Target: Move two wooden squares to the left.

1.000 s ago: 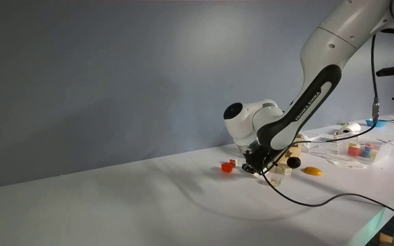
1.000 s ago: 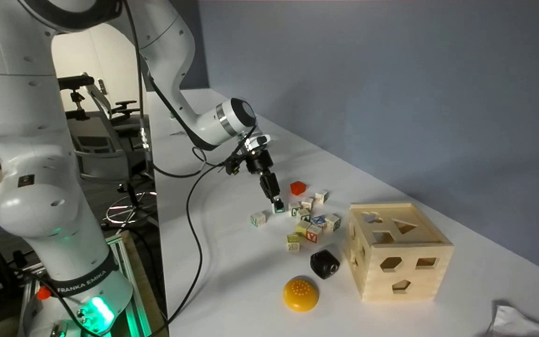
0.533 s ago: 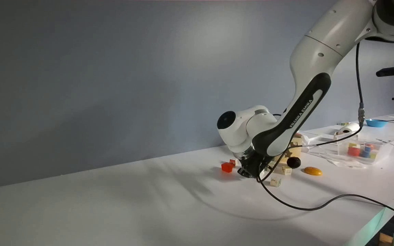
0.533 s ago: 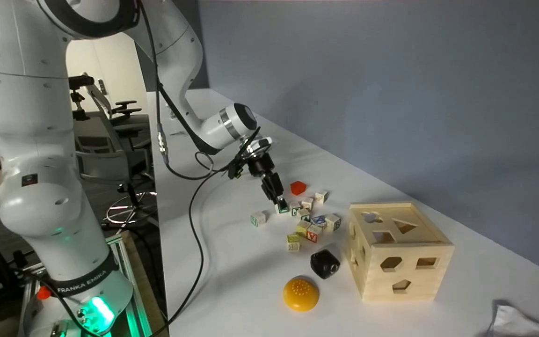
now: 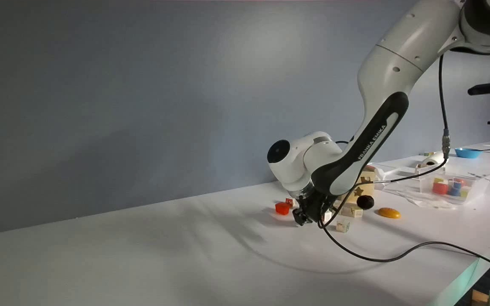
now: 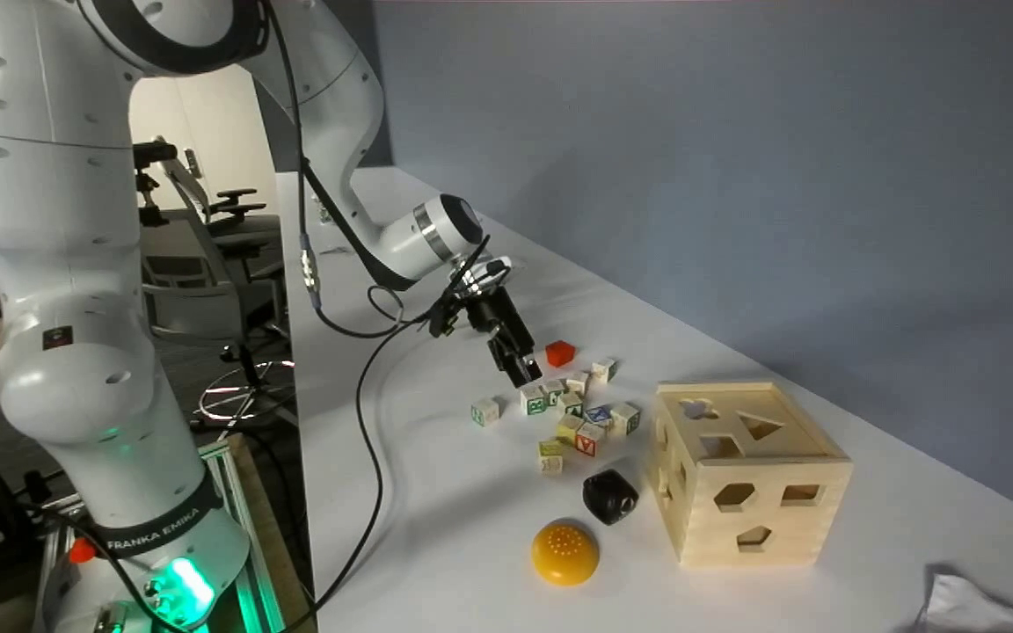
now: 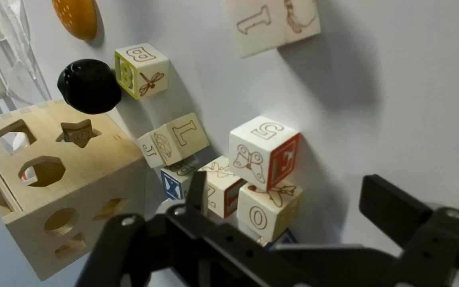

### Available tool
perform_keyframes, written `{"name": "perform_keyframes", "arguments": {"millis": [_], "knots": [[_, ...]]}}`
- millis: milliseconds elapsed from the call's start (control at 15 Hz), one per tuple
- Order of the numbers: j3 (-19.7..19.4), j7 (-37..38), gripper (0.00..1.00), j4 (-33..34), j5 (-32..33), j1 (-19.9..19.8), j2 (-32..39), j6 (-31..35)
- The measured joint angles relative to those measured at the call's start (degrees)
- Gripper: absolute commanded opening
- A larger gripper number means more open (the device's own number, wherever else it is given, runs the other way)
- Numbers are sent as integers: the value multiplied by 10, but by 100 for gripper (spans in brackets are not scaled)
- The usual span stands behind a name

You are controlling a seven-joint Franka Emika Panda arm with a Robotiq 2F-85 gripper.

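Your gripper hangs spread, holding nothing. In line with the gap between its fingers, off-centre toward the box, lies the butterfly block, likely the wooden square just let go; you can't quite tell whether it touches the O block. The L block sits farther, toward the box.

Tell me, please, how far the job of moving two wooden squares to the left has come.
Looks done: no move I can confirm; one wooden square stands clearly apart from the cluster, but its starting place does not show. In hand: nothing, as the gripper is open in the wrist view. Remaining: probably no moves, only drawing the arm back; the green-lettered square below the gripper sits ungripped at the cluster's edge.
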State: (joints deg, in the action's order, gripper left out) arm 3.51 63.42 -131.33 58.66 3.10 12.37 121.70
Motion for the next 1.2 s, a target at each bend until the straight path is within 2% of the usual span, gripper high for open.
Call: {"name": "perform_keyframes", "arguments": {"millis": [200,400,733,1000,1200], "knots": [[0,0,100,0,-2,2,0,0],[2,-11,100,-5,-36,1,-18,16],[-8,-35,100,-72,-131,-9,-146,112],[-45,-57,100,-150,-170,-35,-267,207],[-101,-148,100,-211,-233,-67,-329,316]]}}
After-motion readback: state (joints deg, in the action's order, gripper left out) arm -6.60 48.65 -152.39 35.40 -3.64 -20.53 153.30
